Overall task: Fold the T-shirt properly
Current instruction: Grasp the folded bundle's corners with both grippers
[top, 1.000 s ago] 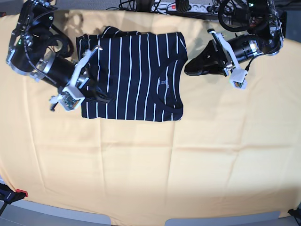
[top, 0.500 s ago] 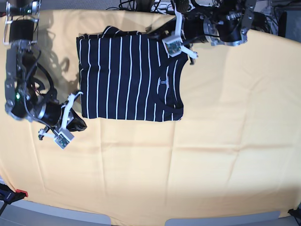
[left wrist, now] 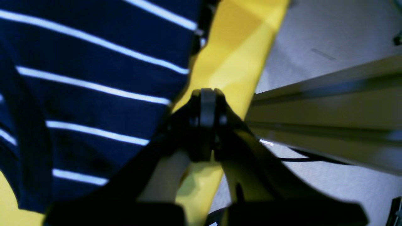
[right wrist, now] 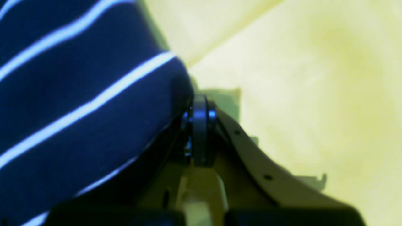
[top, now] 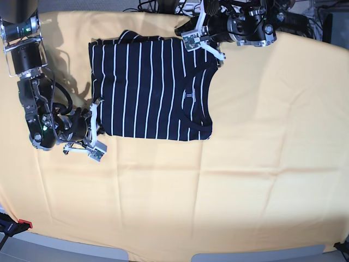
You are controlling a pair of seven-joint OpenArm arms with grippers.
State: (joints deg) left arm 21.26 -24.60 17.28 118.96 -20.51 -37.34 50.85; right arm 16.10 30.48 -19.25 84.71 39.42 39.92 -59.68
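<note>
Diagonally, both end effectors, fingers pressed together, flanked the dark navy white-striped cloth T-shirt (top: 150, 87) lying flat on the yellow-covered table (top: 245, 174). The right end effector (top: 97, 121) sat beside its near lower corner, the left end effector (top: 203, 34) at the far opposite corner.

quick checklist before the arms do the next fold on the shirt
1. T-shirt lies flat on the yellow cloth: ok, partly folded.
2. Left gripper at the shirt's far corner: ok.
3. Right gripper at the near left corner: ok.
4. Both jaws shut: ok.
5. Shirt fabric actually pinched: cannot tell, the wrist views are blurred.
6. Room on the cloth in front for folding: ok.
</note>
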